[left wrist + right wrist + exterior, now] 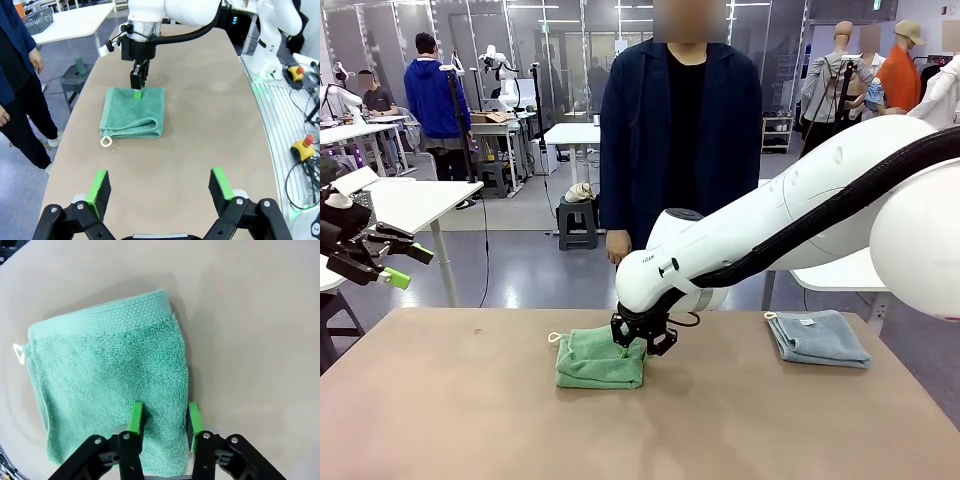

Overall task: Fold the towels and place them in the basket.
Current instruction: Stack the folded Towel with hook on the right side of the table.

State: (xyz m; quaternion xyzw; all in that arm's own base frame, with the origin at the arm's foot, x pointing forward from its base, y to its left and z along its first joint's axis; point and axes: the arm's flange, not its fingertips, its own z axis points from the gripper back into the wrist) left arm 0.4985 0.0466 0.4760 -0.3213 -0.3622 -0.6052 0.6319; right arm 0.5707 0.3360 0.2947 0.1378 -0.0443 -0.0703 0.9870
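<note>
A green towel (pixel 592 360) lies folded on the brown table, its white loop at the left corner. My right gripper (pixel 642 342) stands down on the towel's right edge. In the right wrist view its green pads (pixel 136 417) still stand apart, closing, with the edge of the green towel (pixel 110 370) between them. A grey-blue towel (pixel 817 337) lies folded at the table's right. My left gripper (pixel 160 185) hovers open and empty, well short of the green towel (pixel 134 111). It hangs off the table's left side in the front view (pixel 382 268). A dark mesh basket (pixel 37 21) stands on a white side table.
A person (pixel 680 150) in a dark coat stands at the far edge, behind the green towel, hands down. The right arm's white links (pixel 790 210) stretch across the right half of the table. A white side table (pixel 415 200) stands at the left.
</note>
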